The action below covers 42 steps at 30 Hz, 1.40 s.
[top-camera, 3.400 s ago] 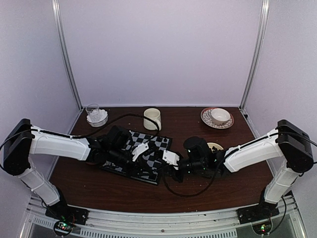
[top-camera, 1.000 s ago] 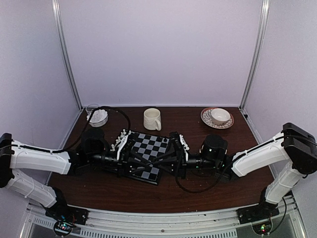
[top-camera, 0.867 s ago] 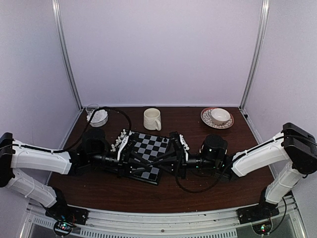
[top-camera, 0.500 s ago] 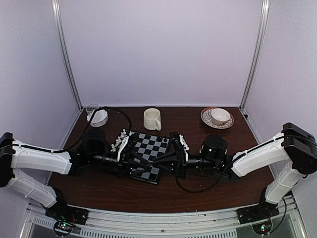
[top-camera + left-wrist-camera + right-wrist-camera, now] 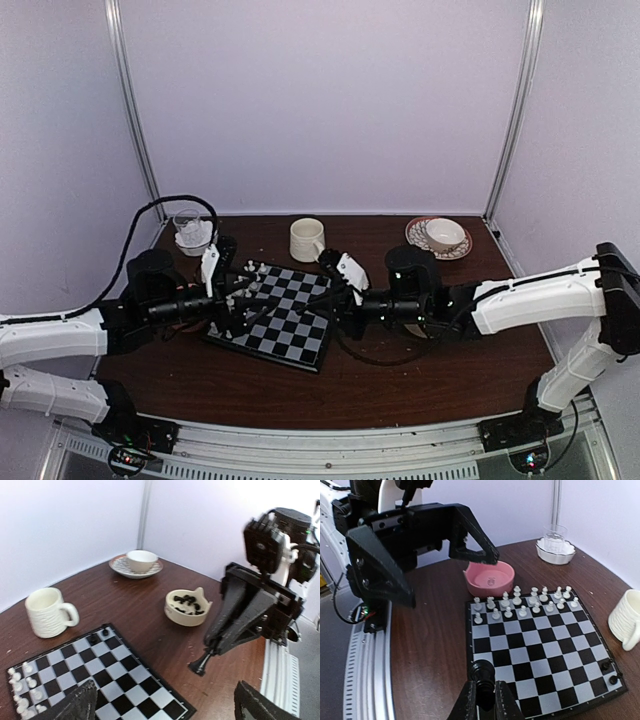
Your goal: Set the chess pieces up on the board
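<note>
The right gripper [image 5: 484,694] is clamped on a small black chess piece [image 5: 482,672], with its dark fingers pressed together and the piece's rounded end poking past the tips, near the right edge of the chessboard [image 5: 540,645]. The left gripper [image 5: 164,687] faces it from the board's left side, jaws spread wide with nothing between them. The board is a small square of black and pale grey checks with a thin black rim, lying slightly askew. White pieces [image 5: 506,600] stand in two rows along its left edge, and two black pieces [image 5: 606,666] sit at its far right corner. More black pieces [image 5: 187,600] lie in a cream cat-eared bowl [image 5: 185,618] to the right, and a pink bowl [image 5: 487,587] sits just left of the board. Behind are a ribbed cream mug [image 5: 47,612], a teacup [image 5: 141,560] on a patterned saucer [image 5: 120,567] and a clear glass [image 5: 555,534]. The table [image 5: 430,370] is dark brown wood, enclosed by pale lilac walls [image 5: 320,100] with metal corner posts [image 5: 135,110]. The left arm [image 5: 60,335] and right arm [image 5: 530,300] reach inward, low and nearly level
</note>
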### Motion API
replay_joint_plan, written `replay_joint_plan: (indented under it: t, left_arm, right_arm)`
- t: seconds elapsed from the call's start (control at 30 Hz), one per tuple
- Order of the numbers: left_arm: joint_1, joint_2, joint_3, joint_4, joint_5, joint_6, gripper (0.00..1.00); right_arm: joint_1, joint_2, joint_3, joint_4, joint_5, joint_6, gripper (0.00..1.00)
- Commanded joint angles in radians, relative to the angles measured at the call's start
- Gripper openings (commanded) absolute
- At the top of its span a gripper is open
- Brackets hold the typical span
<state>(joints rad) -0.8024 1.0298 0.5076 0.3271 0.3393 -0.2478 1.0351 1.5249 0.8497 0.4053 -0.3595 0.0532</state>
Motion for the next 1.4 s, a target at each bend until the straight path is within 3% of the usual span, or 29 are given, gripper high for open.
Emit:
replay_joint_plan:
  t: [0.0, 0.17, 0.3, 0.77, 0.97, 1.17, 1.37]
  left_arm:
    - [0.038, -0.046, -0.043, -0.038, -0.212, -0.053, 0.97]
    - [0.039, -0.051, -0.009, -0.165, -0.444, -0.060, 0.97]
    - [0.039, -0.053, 0.000, -0.216, -0.529, -0.068, 0.97]
    - [0.039, -0.046, 0.002, -0.236, -0.560, -0.058, 0.97]
    - [0.039, -0.036, 0.000, -0.231, -0.557, -0.052, 0.97]
    - [0.039, -0.034, 0.000, -0.229, -0.555, -0.053, 0.97]
    - [0.039, -0.036, -0.007, -0.220, -0.531, -0.054, 0.97]
  right_arm:
    - [0.023, 0.031, 0.081, -0.256, 0.185, -0.105, 0.00]
    - [0.041, 0.116, 0.199, -0.410, 0.264, -0.145, 0.00]
    - [0.045, 0.204, 0.283, -0.508, 0.285, -0.151, 0.00]
    - [0.036, 0.355, 0.425, -0.630, 0.486, -0.170, 0.01]
    - [-0.014, 0.390, 0.528, -0.744, 0.475, -0.194, 0.01]
    - [-0.114, 0.411, 0.604, -0.811, 0.318, -0.162, 0.00]
    - [-0.135, 0.465, 0.671, -0.854, 0.299, -0.182, 0.00]
